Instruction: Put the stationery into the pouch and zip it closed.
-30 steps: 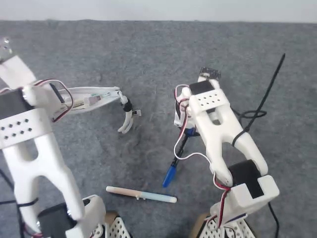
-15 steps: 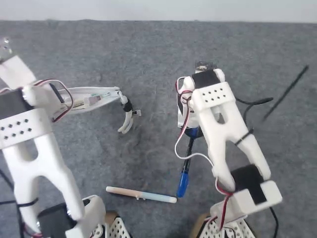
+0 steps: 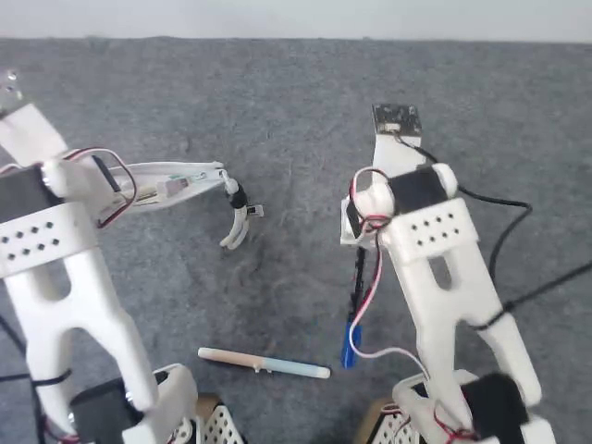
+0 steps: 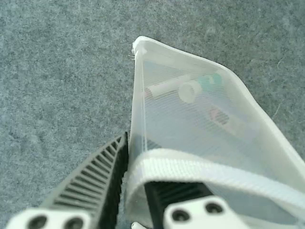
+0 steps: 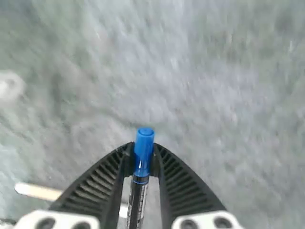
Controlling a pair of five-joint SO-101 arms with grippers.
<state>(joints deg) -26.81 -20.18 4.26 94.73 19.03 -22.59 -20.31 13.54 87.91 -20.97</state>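
Your right gripper (image 5: 143, 149) is pinching the black marker with a blue cap (image 5: 143, 143) crosswise near one blue end, at the fingertips, the barrel sticking out sideways toward your base. That hold could let the marker slide out endwise if you tip it cap-down over the mouth, since little stops it along its own length.

In the high view the marker hangs in the lower centre-right, well apart from the translucent white mesh pouch (image 3: 176, 183) in the left-centre. Your left gripper (image 4: 136, 160) is clamped on one edge of the pouch's band, with a few small items already inside. With just one side held, the mouth may sag flat; I can't tell how wide it stands. Come in off-line and the cap could snag the mesh or shove the pouch aside.

The pale pink-and-blue pen (image 3: 264, 363) lies on the grey felt table (image 3: 305, 111) at lower centre, just beside the marker's cap, so a low swing might knock it.
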